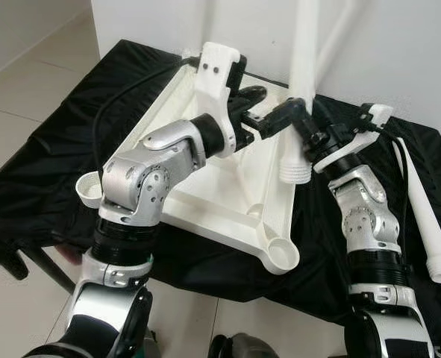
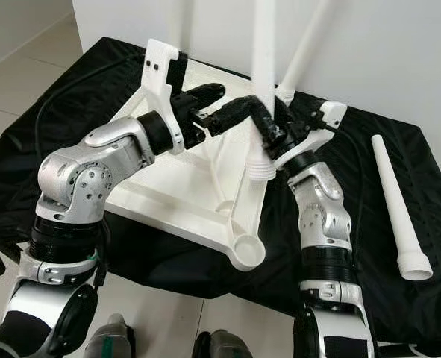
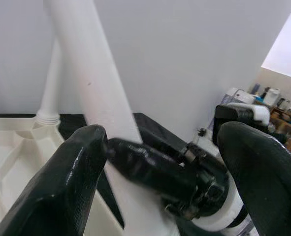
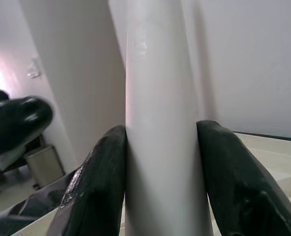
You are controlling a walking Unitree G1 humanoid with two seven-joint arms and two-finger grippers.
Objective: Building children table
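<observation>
Right wrist view: your right gripper (image 4: pixel 162 147) pinches a white table leg (image 4: pixel 160 123) between both fingers. That leg stands upright over the overturned white tabletop (image 1: pixel 227 186), with its ribbed end just above the tabletop's right rim. Your left gripper (image 1: pixel 269 108) is spread wide beside that leg, above the tabletop. A loose leg (image 2: pixel 397 216) lies right of the tabletop on the black cloth (image 1: pixel 48 156). You have pale floor tiles (image 1: pixel 26 67) and a white wall (image 1: pixel 414 52) around. No writing is legible.

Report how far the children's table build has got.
Done: one leg stands in a far corner socket of the upturned tabletop. In hand: right gripper clamps a second leg in the air; left gripper open beside it. Left: spare leg on the black cloth, near socket empty.
</observation>
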